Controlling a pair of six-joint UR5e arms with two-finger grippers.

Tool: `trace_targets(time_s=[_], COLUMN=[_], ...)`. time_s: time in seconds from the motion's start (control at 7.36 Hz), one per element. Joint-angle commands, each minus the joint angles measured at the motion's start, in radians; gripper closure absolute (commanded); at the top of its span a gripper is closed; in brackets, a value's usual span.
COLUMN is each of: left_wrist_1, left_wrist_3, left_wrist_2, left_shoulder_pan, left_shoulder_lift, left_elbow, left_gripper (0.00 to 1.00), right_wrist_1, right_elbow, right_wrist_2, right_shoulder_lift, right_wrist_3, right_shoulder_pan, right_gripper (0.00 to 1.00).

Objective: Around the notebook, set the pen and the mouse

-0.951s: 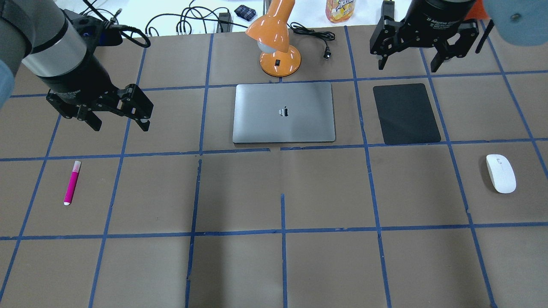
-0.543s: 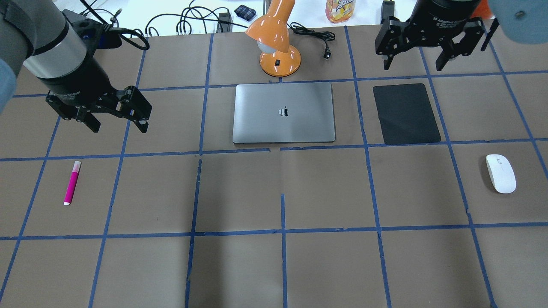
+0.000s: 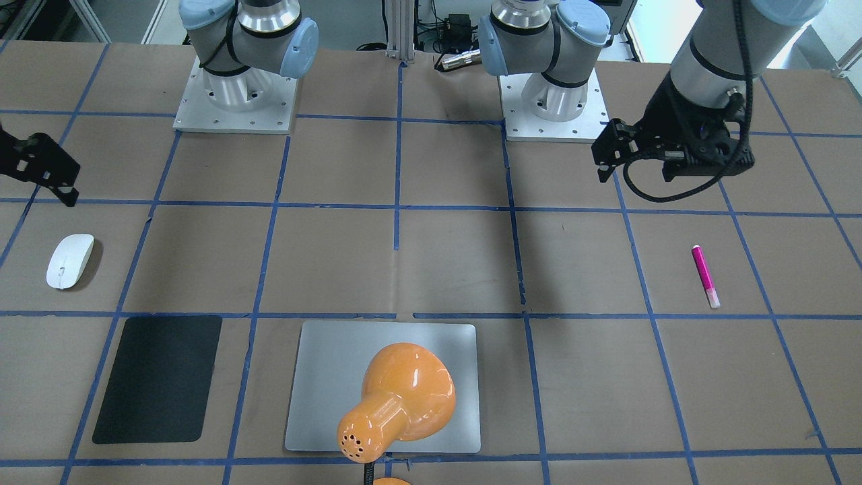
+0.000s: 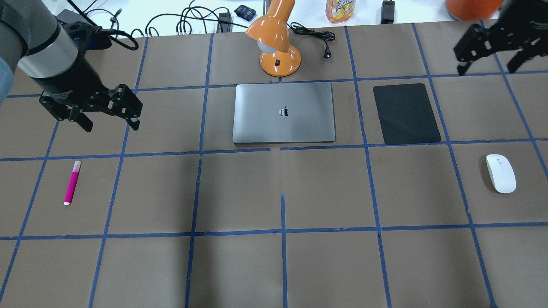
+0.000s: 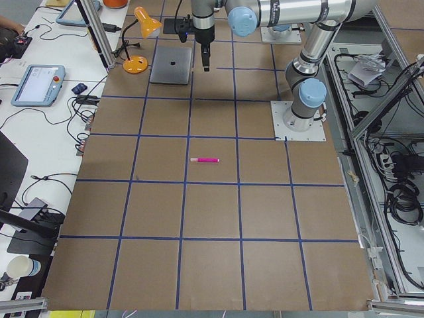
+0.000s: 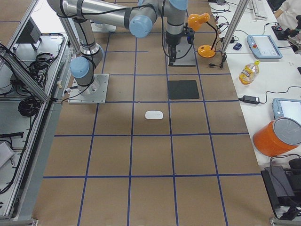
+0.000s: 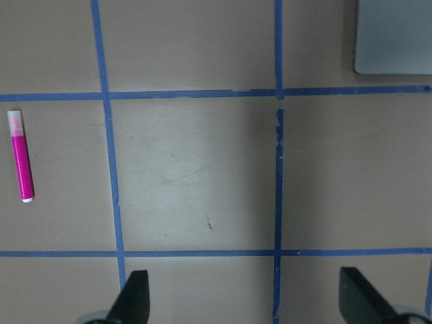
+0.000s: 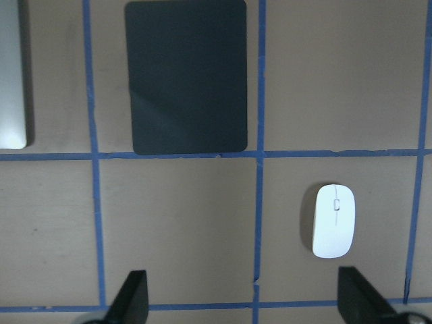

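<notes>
The magenta pen (image 4: 72,183) lies on the brown table at the left, also seen in the left wrist view (image 7: 22,156). My left gripper (image 4: 111,126) hovers open and empty beyond it, slightly to its right. The white mouse (image 4: 500,173) rests at the right edge of the table and shows in the right wrist view (image 8: 333,221). My right gripper (image 4: 486,68) hangs open and empty at the far right, well beyond the mouse. The silver notebook (image 4: 284,112) lies closed at the centre back.
An orange desk lamp (image 4: 274,42) stands just behind the notebook, its plug (image 4: 327,53) lying on the table. A black mat (image 4: 406,113) lies right of the notebook. A bottle (image 4: 340,9) and cables sit beyond the table's far edge.
My right gripper has swung to the right, from behind the black mat to the table's far right. My left gripper drifted slightly left. Both stayed open; pen, mouse and notebook did not move.
</notes>
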Motion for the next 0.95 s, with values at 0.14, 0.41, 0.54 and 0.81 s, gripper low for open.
trace_targets(time_s=[0.14,0.41,0.54,0.81], left_wrist_1=[0.119,0.253,0.386,0.515], left_wrist_3=[0.225,0.310,0.417,0.435], left_wrist_2=[0.001,0.001,0.004,0.002], left_shoulder_pan=[0.253,0.380,0.405,0.420], left_shoulder_lift=[-0.066,-0.112,-0.146,-0.220], left_elbow=[-0.069,-0.142,-0.190,-0.252], left_gripper=[0.00,0.00,0.00,0.00], right_wrist_1=[-0.161,-0.417,-0.568,-0.749], right_elbow=[0.192,0.386,0.482,0.580], right_wrist_2=[-0.002,-0.012,-0.011,-0.002], right_shoulder_lift=[0.014,0.014,0.026,0.098], right_wrist_3=[-0.130,-0.207,-0.254,-0.299], right_shoulder_pan=[-0.229,-0.251,-0.260,-0.283], right_gripper=[0.00,0.00,0.00,0.00])
